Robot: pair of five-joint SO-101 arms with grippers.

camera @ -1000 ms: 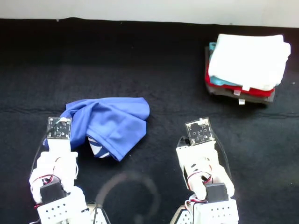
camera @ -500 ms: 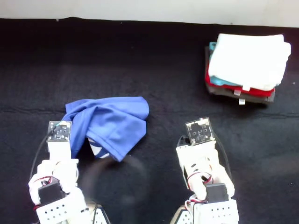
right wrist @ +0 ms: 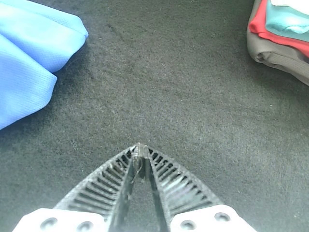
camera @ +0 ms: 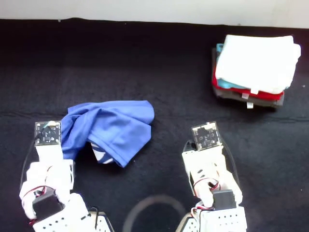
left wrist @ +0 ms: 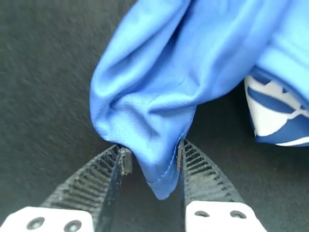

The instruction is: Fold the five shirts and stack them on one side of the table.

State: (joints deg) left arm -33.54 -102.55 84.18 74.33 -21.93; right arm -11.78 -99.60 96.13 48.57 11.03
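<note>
The black felt table [camera: 159,63] carries all items. The left jaws are part open around a bunched edge of the blue shirt [camera: 113,128], which lies crumpled and unfolded just ahead of them. The right jaws are clenched on nothing, over bare table. Well beyond them, the stack of folded shirts [camera: 253,63] appears to hold four, so the fifth remains to be folded.

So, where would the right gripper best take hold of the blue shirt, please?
Probably the blue shirt at its bulging folded corner nearest the right gripper, coming in low from that side; the left gripper is part open around the opposite bunched end.
</note>
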